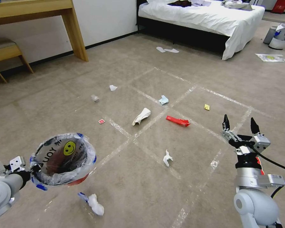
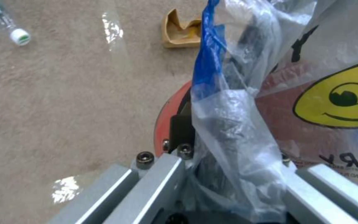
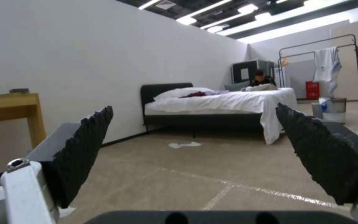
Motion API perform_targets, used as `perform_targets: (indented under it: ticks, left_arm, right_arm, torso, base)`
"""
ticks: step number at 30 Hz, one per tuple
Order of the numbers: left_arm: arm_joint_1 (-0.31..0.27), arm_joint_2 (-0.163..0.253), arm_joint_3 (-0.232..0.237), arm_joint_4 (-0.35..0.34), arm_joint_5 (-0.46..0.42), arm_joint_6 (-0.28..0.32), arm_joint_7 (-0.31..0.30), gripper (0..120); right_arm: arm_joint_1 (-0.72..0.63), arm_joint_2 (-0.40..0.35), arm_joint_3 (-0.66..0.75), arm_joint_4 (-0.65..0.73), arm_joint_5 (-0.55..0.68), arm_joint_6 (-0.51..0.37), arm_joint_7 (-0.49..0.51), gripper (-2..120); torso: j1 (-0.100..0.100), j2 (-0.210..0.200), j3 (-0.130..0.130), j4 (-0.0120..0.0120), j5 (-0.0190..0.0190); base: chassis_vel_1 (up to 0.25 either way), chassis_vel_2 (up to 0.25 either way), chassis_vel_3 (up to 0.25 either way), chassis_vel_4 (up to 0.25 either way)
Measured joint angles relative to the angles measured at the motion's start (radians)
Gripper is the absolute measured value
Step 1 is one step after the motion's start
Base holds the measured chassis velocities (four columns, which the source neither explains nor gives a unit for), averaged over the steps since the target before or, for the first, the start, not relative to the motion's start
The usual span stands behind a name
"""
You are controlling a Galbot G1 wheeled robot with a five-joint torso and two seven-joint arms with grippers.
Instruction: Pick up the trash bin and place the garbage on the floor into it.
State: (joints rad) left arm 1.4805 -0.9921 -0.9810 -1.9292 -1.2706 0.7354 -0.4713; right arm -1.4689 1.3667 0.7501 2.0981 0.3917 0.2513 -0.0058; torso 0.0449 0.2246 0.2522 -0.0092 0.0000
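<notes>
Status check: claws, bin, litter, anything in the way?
Left claw shut on trash bin rim, held aloft. Right claw open, empty. Garbage on floor. Nothing blocking.

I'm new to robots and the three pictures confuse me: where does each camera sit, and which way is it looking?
Head view: on the robot's head, looking forward and down at the floor and garbage; left gripper holding the trash bin, open right gripper.
Left wrist view: on the left arm, looking down the trash bin's rim to the carpet.
Right wrist view: on the right arm, facing level between its fingers toward the bed.
Shared: the bed in head and right wrist views.
</notes>
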Motion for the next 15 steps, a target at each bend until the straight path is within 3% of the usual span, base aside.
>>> perform_targets:
  ticks: [15]
  left_arm:
    - [0.0, -0.002, 0.001, 0.004, 0.003, 0.0, 0.002, 0]
  right_arm:
    - [0.001, 0.003, -0.002, -0.005, -0.005, 0.007, 0.002, 100]
  torso:
    - [0.0, 0.0, 0.0, 0.0, 0.0]
  base:
    - [-0.108, 0.102, 0.103, -0.105]
